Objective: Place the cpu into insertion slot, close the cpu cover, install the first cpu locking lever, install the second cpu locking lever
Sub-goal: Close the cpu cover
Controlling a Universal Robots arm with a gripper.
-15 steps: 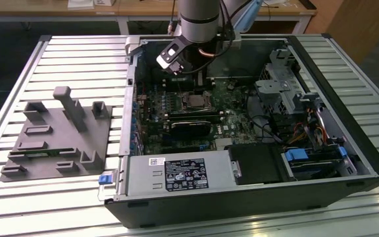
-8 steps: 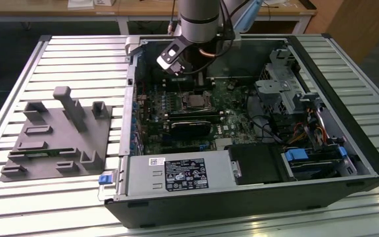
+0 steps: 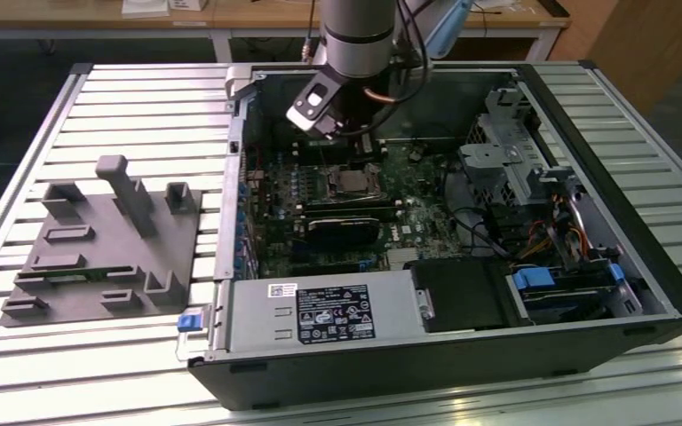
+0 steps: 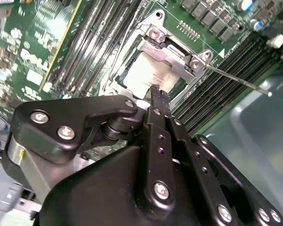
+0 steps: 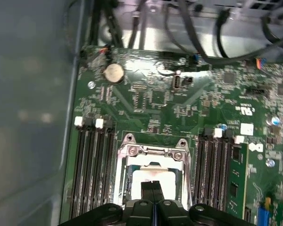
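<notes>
Down inside the open computer case (image 3: 436, 377) on the slatted table (image 3: 139, 98): the gripper (image 3: 344, 135), hanging from the arm. Sits, in the exterior view, just at 12 o'clock of the insertion slot (image 3: 351, 169), near it and above the green board (image 3: 418, 209). Fingers (image 4: 153, 104) pressed flat together in both wrist views, tips meeting along a thin seam, nothing held between them. Hovers with those tips right over the slot's edge; contact with the metal cannot be told.

The cpu (image 5: 137, 181): seated in the slot, pale metal top showing through the square opening of the cpu cover (image 5: 153, 161). Cover down over the chip, framing it on the sides seen; whether it lies fully flat cannot be told. From one screwed corner of the slot, a thin locking lever (image 4: 236, 79): a bare wire rod reaching out over the long black memory slots (image 4: 212, 99) toward the case wall.

Elsewhere in the exterior view: black card (image 3: 341, 229) with a grey oval at 6 o'clock of the slot; grey moulded fixture (image 3: 92, 248) at 9 o'clock of the case, well apart on the table; drive bays (image 3: 501, 169) at 3 o'clock of the slot.
</notes>
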